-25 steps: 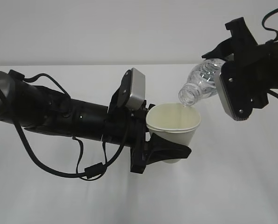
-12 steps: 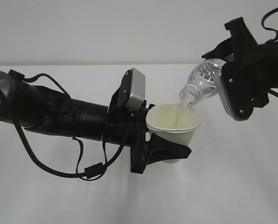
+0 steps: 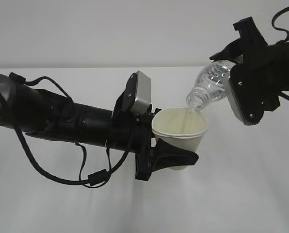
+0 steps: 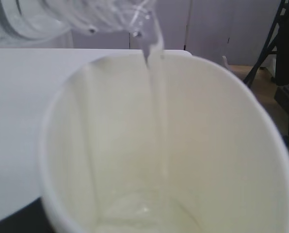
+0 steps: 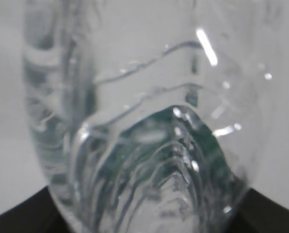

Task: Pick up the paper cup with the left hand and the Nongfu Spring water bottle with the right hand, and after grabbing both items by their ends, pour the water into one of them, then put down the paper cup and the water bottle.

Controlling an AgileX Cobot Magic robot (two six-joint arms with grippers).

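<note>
The jaws of the left hand (image 3: 176,158) were clamped on the lower wall of the cup (image 3: 181,130), one black finger (image 3: 178,156) wrapped across the front of it. The cup was held upright above the table (image 3: 241,194), clear of its surface, its mouth open upward. In the left wrist view the cup (image 4: 183,160) filled nearly the whole frame, and a shallow pool of water was seen at its bottom.

The jaws of the right hand (image 3: 241,77) were closed on the rear part of the bottle (image 3: 210,85), one black fingertip showing over the top of it. The bottle was tilted, its open neck pointed toward 7 o'clock and held just above the cup's rim at about 1 o'clock of the cup. A thin stream of water (image 4: 156,97) was seen falling from the neck into the cup along its far inner wall. In the right wrist view the bottle (image 5: 144,121) was pressed close to the lens, ribbed and clear, with a dark green tint low in it.

The left arm was stretched in from 9 o'clock, its camera module (image 3: 140,93) just beside the cup at 10 o'clock, black cables (image 3: 62,174) looped beneath it.
</note>
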